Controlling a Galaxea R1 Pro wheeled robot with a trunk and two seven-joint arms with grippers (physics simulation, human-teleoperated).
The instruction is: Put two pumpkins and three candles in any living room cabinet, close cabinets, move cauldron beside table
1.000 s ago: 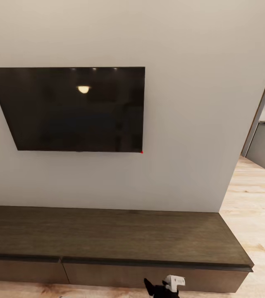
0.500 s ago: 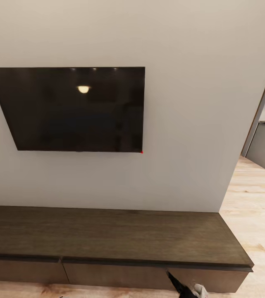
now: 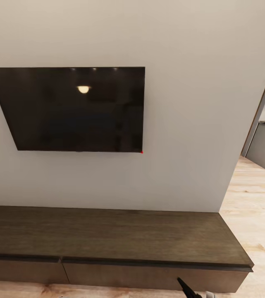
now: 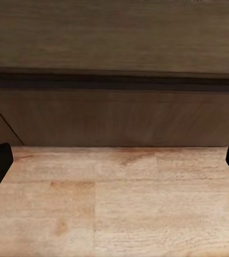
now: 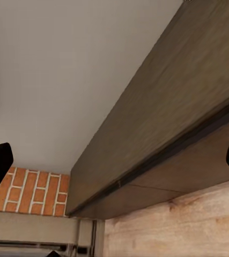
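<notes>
Ahead of my left claw (image 4: pixel 114 171), fingers spread and empty, stands the closed cabinet (image 4: pixel 114 115). My right claw (image 5: pixel 114 160), likewise spread, faces its top edge. Risk: driving forward could strike a drawer front with a fingertip.

The cabinet (image 3: pixel 107 240) is set against the wall (image 3: pixel 182 124), below the television (image 3: pixel 72 109); floor (image 3: pixel 252 207) lies to its right.
</notes>
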